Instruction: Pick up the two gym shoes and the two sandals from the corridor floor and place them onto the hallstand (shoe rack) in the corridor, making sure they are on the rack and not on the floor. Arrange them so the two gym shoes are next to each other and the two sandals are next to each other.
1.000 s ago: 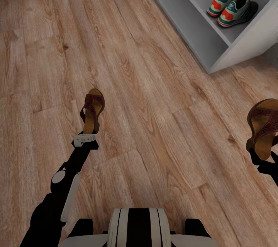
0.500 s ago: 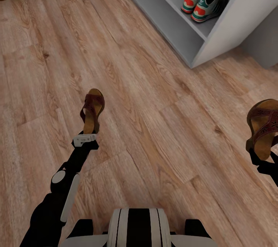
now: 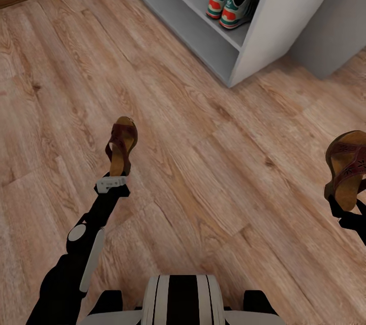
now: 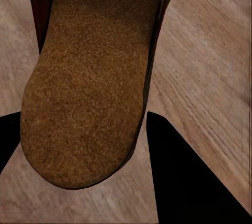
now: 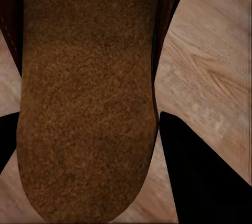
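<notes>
Wood floor [image 3: 203, 162] below; each pincer [image 3: 118, 175] [image 3: 341, 209] clamps one sandal [image 3: 121, 144] [image 3: 348, 167].

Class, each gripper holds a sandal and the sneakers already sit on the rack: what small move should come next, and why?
Probably roll the base closer to the hallstand: the left sandal and right sandal are held above the floor, and the gym shoes leave shelf room beside them.

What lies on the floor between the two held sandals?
Nothing: in the head view only bare corridor floor lies between the left sandal and the right sandal.
</notes>
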Robot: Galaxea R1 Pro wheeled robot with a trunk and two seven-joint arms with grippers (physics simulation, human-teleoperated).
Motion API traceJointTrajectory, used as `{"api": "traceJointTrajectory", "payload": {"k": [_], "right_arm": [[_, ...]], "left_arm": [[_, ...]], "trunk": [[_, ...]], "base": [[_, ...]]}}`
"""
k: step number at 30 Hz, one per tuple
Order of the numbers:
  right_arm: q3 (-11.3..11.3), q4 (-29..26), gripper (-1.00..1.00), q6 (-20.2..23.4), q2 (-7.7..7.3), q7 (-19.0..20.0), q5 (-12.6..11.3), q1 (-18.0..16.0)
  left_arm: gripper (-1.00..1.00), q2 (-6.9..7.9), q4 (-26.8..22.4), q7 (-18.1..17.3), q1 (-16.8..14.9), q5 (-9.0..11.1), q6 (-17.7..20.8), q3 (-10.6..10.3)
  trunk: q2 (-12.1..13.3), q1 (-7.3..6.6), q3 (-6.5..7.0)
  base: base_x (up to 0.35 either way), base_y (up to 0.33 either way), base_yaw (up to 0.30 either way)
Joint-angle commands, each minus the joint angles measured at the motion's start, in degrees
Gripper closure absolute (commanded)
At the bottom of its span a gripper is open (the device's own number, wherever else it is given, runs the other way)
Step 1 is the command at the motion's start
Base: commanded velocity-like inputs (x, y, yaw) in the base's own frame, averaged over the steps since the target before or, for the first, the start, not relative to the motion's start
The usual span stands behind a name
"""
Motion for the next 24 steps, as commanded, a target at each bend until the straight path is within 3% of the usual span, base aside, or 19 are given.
{"api": "traceJointTrajectory", "payload": {"k": [1,24], "right_arm": [[0.0,0.0,1.0,0.1,0.0,-0.1,-0.2,0.0],[0.0,0.0,1.0,-0.1,0.01,-0.2,-0.3,0.0]], "left_arm": [[1.0,0.0,0.0,-0.1,0.0,-0.2,0.0,0.0],[1.0,-0.08,0.0,-0.1,0.0,-0.2,0.0,-0.1]], "trunk": [[0.0,0.0,0.07],[0.0,0.0,1.73]], "base": [[0.0,0.0,-0.219],[0.0,0.0,-0.212]]}}
